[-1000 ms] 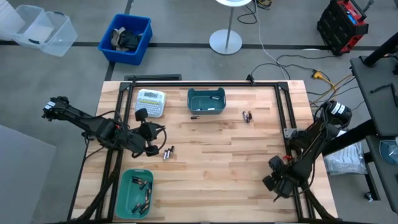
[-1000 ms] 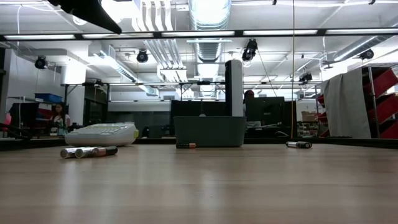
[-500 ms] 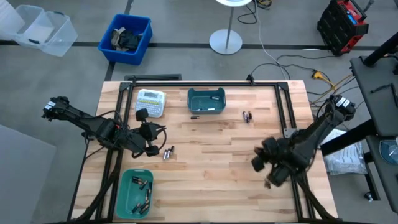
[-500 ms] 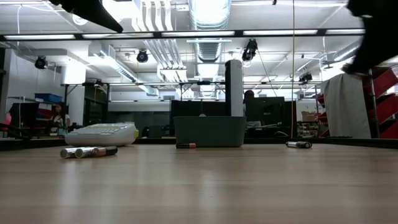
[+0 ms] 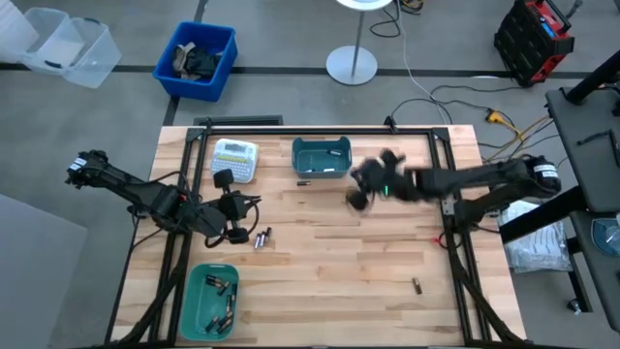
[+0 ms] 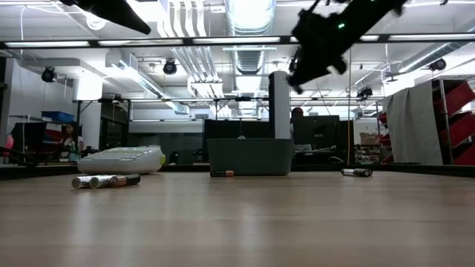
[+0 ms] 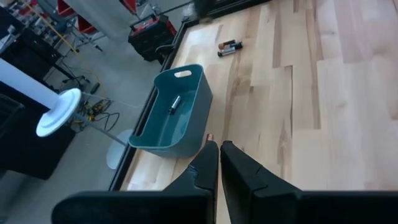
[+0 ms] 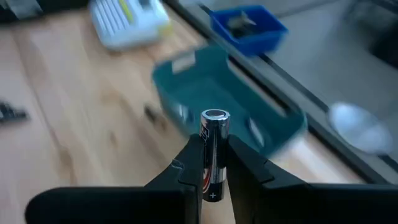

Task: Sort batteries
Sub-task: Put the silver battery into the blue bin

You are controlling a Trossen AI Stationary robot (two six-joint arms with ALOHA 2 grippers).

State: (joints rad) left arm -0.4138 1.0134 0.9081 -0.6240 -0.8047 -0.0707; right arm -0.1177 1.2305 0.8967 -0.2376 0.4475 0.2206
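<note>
A dark cylindrical battery (image 8: 213, 152), metal-capped, rides pinched in the right hand (image 8: 213, 163), which has apparently swung from the counter's near edge toward the teal plastic bin (image 5: 321, 157); the left hand (image 7: 219, 157) is pressed together.

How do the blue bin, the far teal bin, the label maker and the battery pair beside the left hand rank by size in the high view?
1. Blue bin, though it sits on the floor, farther from the camera.
2. Far teal bin.
3. Label maker.
4. Battery pair beside the left hand, far the smallest.

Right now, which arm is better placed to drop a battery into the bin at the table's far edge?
The right. Its tool already grips a battery and hangs beside that teal bin. The left tool is shut, with nothing visible between its fingers, farther off near the loose batteries.
</note>
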